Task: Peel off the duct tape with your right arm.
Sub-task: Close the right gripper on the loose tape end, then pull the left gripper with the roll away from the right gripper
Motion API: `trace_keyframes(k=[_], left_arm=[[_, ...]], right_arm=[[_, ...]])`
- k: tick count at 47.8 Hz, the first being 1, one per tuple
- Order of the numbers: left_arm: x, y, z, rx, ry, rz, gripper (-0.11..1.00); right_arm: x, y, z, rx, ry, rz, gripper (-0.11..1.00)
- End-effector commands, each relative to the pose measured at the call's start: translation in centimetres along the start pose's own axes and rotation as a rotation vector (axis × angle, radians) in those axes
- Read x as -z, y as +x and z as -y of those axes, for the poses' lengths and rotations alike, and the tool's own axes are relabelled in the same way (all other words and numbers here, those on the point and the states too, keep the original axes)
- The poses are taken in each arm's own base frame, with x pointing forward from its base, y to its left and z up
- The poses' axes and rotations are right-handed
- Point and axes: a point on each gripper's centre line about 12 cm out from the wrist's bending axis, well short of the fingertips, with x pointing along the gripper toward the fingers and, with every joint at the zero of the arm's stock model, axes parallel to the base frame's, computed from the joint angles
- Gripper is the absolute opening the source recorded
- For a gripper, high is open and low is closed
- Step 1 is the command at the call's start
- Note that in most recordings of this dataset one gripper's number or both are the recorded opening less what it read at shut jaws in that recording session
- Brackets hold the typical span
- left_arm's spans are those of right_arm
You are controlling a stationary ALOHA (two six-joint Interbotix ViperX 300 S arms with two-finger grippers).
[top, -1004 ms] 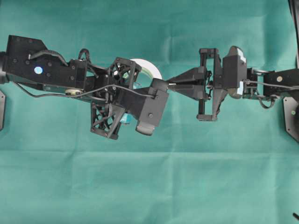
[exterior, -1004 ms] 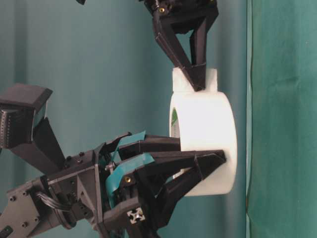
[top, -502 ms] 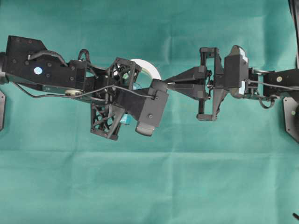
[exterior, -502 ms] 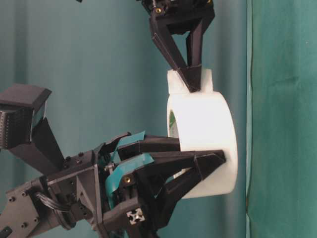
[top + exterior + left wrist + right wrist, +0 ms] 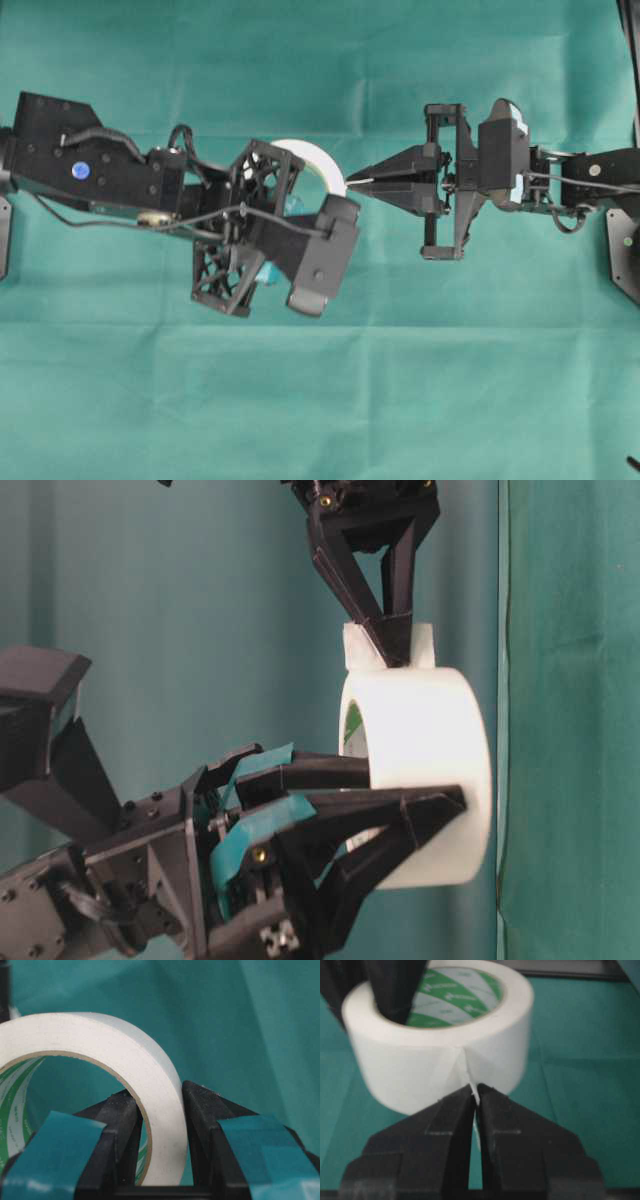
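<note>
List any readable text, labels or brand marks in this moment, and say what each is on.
Tape core: white lettering repeats on green diagonal stripes, too blurred to read.
Tape core in the left wrist view: green print along the inner wall, too small and cut off to read.
Left arm: round blue-white dot, no text.
Right arm: white-blue sticker, nothing readable.
No other writing shows.

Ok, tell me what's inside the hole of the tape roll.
One finger of the left claw reaches through the duct tape roll's hole, against its green-printed core. The other finger clamps outside. The overhead view hides the hole under the arm.
</note>
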Motion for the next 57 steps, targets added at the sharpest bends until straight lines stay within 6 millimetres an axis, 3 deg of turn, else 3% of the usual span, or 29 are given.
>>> trace_keyframes(k=[1,27,49,57], left_arm=[[-1.6,-1.6,2.1,0.016,0.059,0.059,0.22],[-2.5,-1.7,5.1,0.05,0.225,0.078,0.22],[-4.9,-3.4,9.5,0.073,0.459,0.179,0.22],[-5.0,-3.6,10.0,0.072,0.51,0.2,0.22]], right_arm=[[-0.7,0.2,1.5,0.047,0.012,0.026,-0.09],[-0.7,0.4,1.8,0.056,0.015,0.022,-0.09],[-0.8,0.3,3.4,0.102,0.028,0.026,-0.09],[-1.0,0.5,3.7,0.109,0.029,0.033,-0.09]])
